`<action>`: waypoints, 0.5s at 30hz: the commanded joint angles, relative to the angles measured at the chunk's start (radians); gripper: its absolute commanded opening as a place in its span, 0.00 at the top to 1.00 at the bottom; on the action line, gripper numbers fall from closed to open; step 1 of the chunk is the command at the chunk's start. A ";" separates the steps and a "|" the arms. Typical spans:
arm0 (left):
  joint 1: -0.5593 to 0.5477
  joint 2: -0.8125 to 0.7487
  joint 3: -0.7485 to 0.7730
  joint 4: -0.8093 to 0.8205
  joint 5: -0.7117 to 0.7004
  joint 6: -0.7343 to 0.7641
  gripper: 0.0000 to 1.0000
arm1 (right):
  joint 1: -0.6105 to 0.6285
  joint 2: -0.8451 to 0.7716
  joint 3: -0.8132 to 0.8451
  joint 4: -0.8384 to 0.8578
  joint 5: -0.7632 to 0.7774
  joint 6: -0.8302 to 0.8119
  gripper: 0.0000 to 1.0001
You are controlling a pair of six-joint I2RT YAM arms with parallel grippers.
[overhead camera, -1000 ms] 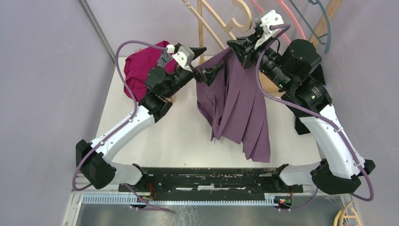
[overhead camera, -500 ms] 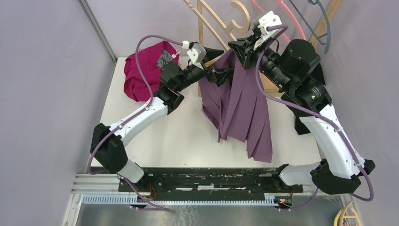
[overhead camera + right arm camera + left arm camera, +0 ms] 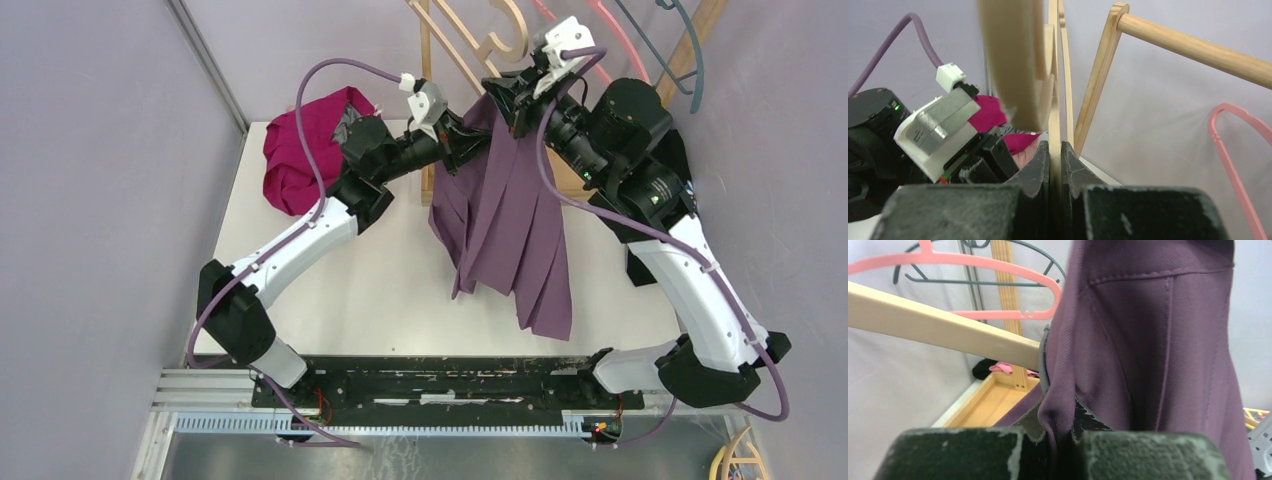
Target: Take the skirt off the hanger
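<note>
A purple pleated skirt [image 3: 510,220] hangs from a pale wooden hanger [image 3: 513,38] at the back of the table, its hem hanging free above the tabletop. My right gripper [image 3: 507,95] is shut on the hanger [image 3: 1054,100], with the thin wood pinched between its fingertips [image 3: 1040,160]. From the left, my left gripper [image 3: 470,140] reaches the skirt's top and is shut on a fold of the fabric [image 3: 1148,350] just below the waistband. The hanger's arm [image 3: 938,325] runs into the skirt beside that fold. The clips are hidden by cloth.
A magenta garment [image 3: 300,150] lies bunched at the back left. A wooden rack [image 3: 1193,47] with a pink hanger [image 3: 948,259] and a dark wire hanger [image 3: 978,280] stands behind. A wooden tray [image 3: 993,400] sits at the rack's foot.
My left arm moved slightly right to the skirt's top. Its open fingers shut on the fabric. The skirt shifted slightly; the right arm held still.
</note>
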 commanded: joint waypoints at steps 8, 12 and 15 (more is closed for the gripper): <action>-0.103 -0.184 -0.128 -0.222 -0.058 0.055 0.97 | 0.001 0.104 0.112 0.333 0.149 0.050 0.99; -0.111 -0.243 -0.184 -0.288 -0.077 0.077 0.97 | 0.000 0.131 0.129 0.388 0.232 0.051 0.99; -0.113 -0.291 -0.220 -0.322 -0.095 0.086 0.97 | 0.000 0.144 0.126 0.431 0.283 0.051 0.99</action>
